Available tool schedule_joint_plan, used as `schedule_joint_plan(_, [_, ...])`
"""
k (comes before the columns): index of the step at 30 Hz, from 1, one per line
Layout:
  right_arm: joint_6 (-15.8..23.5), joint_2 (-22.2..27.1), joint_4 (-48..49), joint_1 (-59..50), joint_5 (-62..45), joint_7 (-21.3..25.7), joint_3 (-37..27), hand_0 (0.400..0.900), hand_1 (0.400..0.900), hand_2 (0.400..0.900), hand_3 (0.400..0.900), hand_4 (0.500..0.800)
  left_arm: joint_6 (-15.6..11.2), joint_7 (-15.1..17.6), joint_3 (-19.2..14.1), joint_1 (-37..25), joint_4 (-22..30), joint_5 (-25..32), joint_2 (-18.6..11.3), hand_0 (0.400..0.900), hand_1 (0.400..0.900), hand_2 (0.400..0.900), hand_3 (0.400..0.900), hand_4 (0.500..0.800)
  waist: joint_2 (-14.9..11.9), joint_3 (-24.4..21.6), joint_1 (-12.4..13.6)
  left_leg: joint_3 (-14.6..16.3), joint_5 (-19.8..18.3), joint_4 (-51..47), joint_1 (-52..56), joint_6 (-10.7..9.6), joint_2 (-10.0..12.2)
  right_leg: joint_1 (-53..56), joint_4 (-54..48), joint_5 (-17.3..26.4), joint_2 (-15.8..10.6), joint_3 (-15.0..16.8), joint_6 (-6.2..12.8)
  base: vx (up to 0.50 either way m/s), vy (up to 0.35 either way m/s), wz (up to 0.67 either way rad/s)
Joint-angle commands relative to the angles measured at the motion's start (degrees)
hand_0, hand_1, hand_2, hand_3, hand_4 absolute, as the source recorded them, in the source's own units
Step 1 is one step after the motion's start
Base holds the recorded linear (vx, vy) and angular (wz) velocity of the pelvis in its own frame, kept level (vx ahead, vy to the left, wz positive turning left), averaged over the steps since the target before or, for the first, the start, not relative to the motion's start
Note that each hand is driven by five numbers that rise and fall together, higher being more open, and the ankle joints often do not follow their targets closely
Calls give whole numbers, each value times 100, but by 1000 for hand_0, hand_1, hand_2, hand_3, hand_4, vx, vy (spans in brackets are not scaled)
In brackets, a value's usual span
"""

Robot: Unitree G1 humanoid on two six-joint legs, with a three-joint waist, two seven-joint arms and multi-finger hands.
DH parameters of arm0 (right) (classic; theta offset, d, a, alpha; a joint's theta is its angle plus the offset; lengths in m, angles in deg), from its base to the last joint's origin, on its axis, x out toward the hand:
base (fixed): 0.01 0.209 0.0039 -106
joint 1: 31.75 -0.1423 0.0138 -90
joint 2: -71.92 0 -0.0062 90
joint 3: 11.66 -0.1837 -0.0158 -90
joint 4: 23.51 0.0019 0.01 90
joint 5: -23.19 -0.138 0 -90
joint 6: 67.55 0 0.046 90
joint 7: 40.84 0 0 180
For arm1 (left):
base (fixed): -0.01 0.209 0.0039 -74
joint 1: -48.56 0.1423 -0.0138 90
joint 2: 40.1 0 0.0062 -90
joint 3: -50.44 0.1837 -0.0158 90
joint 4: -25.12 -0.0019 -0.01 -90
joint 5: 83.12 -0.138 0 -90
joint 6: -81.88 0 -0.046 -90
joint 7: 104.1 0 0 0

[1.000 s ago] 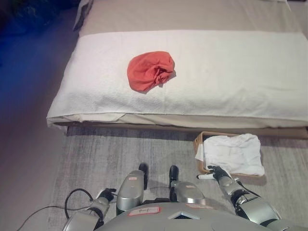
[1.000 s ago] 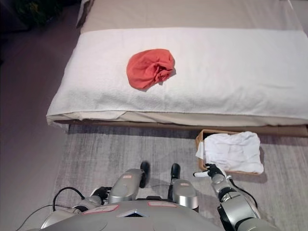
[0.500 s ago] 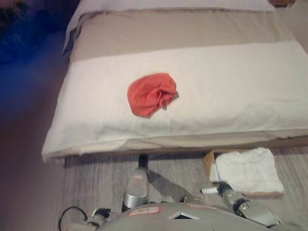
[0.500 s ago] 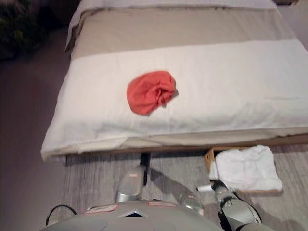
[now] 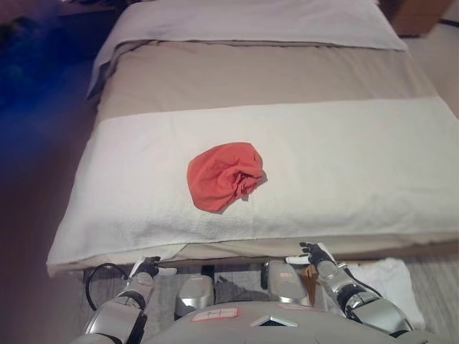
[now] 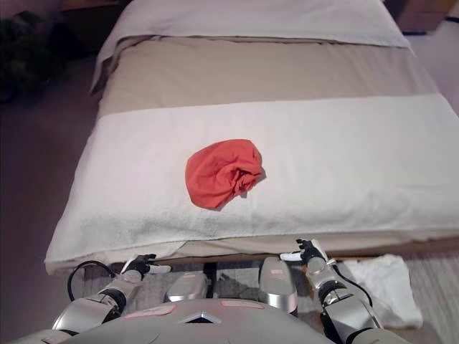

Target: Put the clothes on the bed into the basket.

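The scene is unevenly but softly lit, with no glare. The white blanket [image 5: 323, 165] ahead of both hands is the brightest area. The floor beyond the left hand [image 5: 147, 268] falls into dimness. A narrow dark shadow lies under the bed's [image 6: 258, 68] near edge, just by the right hand [image 5: 313, 256]. The red cloth [image 5: 224, 175] casts a thin shadow on its right side. Detail is slightly soft throughout.

Floor [image 6: 43, 143] ran dark along my left | grey rug [image 5: 437, 251] showed by the bed's near right corner | wooden furniture [image 5: 416, 14] stood at far right | dark plant [image 6: 25, 61] sat off far left.
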Motion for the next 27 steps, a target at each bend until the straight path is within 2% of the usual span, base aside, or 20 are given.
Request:
schedule_joint_plan(1, [-105, 458, 95, -302, 549, 384, 309, 900, 900, 900, 900, 800, 85, 322, -52, 289, -137, -80, -232, 900, 900, 900, 900, 800, -117, -73, 44, 156, -27, 81, 53, 47, -654, 40, -243, 1041, -105, -260, -149, 185, -133, 54])
schedule_joint_plan(4, [-150, 697, 475, -1074, 903, 527, 646, 900, 900, 900, 900, 800, 76, 384, 168, 129, -125, -35, -16, 900, 900, 900, 900, 800, 1, -108, 61, 83, 126, -204, -142, -73, -479, -29, -421, 1075, -152, -524, -164, 53, -73, 42])
schedule_joint_plan(10, [-230, 637, 863, -3180, 1367, 633, 1605, 900, 900, 900, 900, 800, 42, 625, 432, -145, -102, 442, 119, 900, 900, 900, 900, 800, 159, 255, 269, -19, 484, -496, -719, -152, -293, -679, -201, 1056, -151, -595, -177, -77, -22, 12])
schedule_joint_plan(16, [-385, 393, 200, -4883, 1487, 675, 2046, 900, 900, 900, 900, 800, 50, 755, 539, -325, -98, 821, -44, 900, 900, 900, 900, 800, 176, 637, 560, -318, 693, -602, -1063, -189, -330, -943, -26, 1027, -273, -874, -171, -57, -21, 30])
schedule_joint_plan(21, [-422, 232, -169, -5494, 1391, 803, 2088, 900, 900, 900, 900, 800, 11, 806, 665, -400, 2, 995, -134, 900, 900, 900, 900, 800, 261, 866, 809, -557, 824, -600, -1360, -230, -386, -1113, 58, 1023, -390, -1104, -138, -41, -1, 39])
schedule_joint_plan(27, [-438, 428, -507, -6056, 1361, 869, 2131, 900, 900, 900, 900, 800, -59, 801, 722, -374, 132, 1227, -225, 900, 900, 900, 900, 800, 433, 1152, 1212, -931, 958, -556, -1704, -279, -464, -1238, 211, 934, -573, -1449, -123, -21, 1, 46])
